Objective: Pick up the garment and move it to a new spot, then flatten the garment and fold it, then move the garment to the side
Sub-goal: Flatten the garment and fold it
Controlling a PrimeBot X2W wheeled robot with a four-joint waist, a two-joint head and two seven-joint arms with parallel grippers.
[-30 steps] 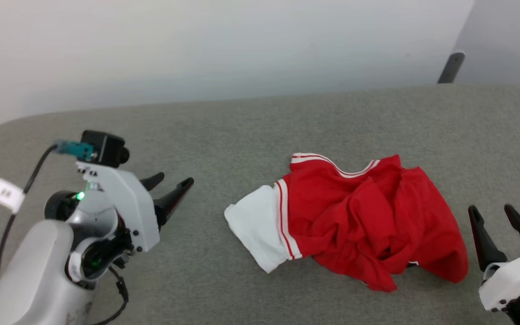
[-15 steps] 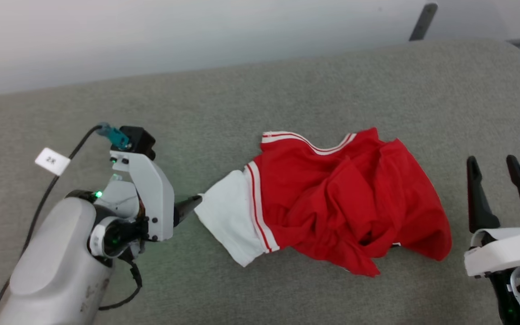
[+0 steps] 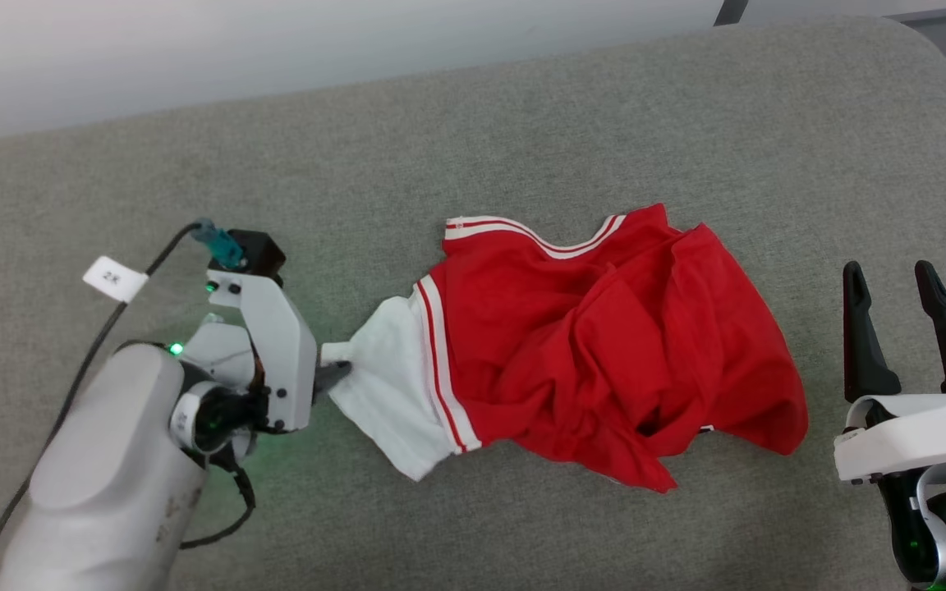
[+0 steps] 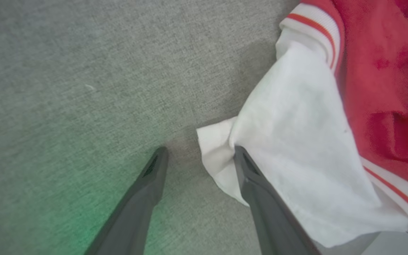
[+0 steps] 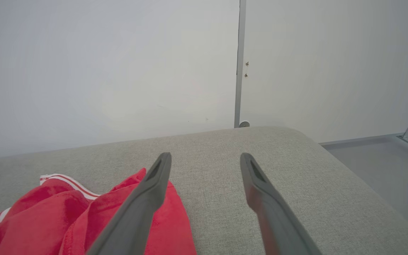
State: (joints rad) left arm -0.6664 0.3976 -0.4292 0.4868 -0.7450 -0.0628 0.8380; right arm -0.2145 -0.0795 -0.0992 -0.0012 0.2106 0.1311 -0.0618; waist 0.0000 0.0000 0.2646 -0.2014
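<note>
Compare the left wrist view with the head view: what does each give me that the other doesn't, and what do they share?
The left wrist view adds the left gripper up close: jaws apart, the white sleeve corner lying between them, against one finger. The head view adds the whole crumpled garment with its striped collar, and the open right gripper standing apart from its red side. Both share the sleeve, its red-and-white trim and the grey cushion.
</note>
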